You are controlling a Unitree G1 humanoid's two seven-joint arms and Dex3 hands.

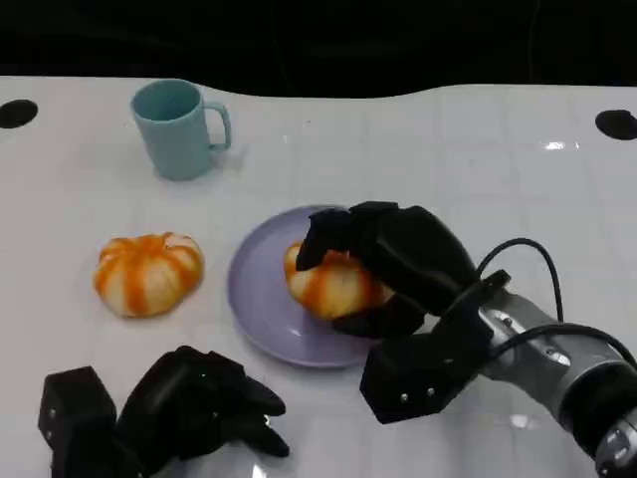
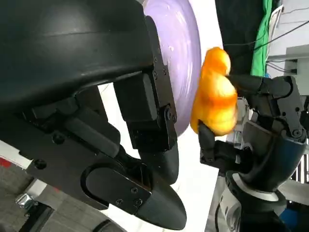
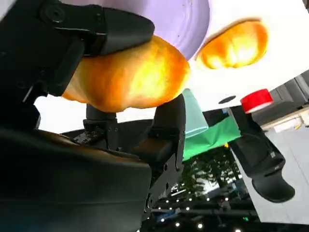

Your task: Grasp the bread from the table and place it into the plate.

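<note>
My right hand (image 1: 393,264) grips an orange-streaked bread bun (image 1: 330,282) over the lilac plate (image 1: 254,289), its fingers wrapped over the top and underside. In the right wrist view the same bun (image 3: 130,77) sits between the black fingers (image 3: 166,125) with the plate (image 3: 178,19) behind it. The left wrist view shows the bun (image 2: 215,94) held by the right hand (image 2: 263,125) against the plate (image 2: 181,58). A second bun (image 1: 147,273) lies on the table left of the plate. Near the table's front edge my left hand (image 1: 199,408) rests with its fingers curled and holds nothing.
A teal mug (image 1: 179,127) stands at the back left, handle to the right. The white table (image 1: 448,159) is bare on the right half. Black round holes mark the far corners (image 1: 615,123).
</note>
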